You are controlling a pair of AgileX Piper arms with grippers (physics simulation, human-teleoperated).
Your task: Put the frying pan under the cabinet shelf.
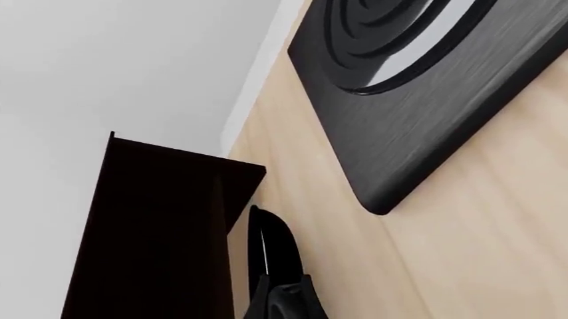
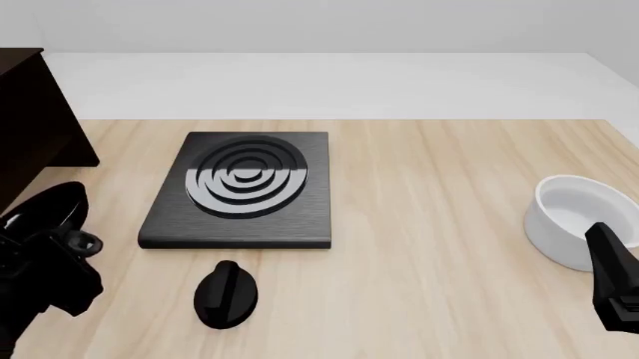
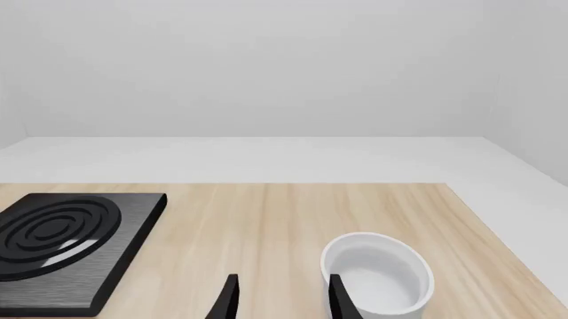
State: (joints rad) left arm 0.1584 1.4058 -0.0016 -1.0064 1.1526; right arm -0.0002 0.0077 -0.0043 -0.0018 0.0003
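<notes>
Op: Frying pan sits closest in the L wrist view, edge-on and just beside the cabinet shelf. The hotplate is farther off. Is the grip OK?

Tech: Cannot tell. The fingers aren't resolved there, so don't assume a firm hold.

Op: Front view?

Tech: The pan is at 9 o'clock of the hotplate, by the left gripper. The jaw gap is hidden again. The cabinet is at 10 o'clock, and the knob at 6 o'clock, well apart. The pan doesn't look to be under the boards yet.

Op: Procedure?

Tech: Probably level the pan and keep it low. Feed it toward 10 o'clock beneath the board w/o clipping the side panel. Let go only once it is seated.

Op: R wrist view?

Tech: The right gripper has its fingers spread, with nothing between them. The white bowl is just beside one finger. Rec. parking that arm, as it isn't needed for this step.
</notes>
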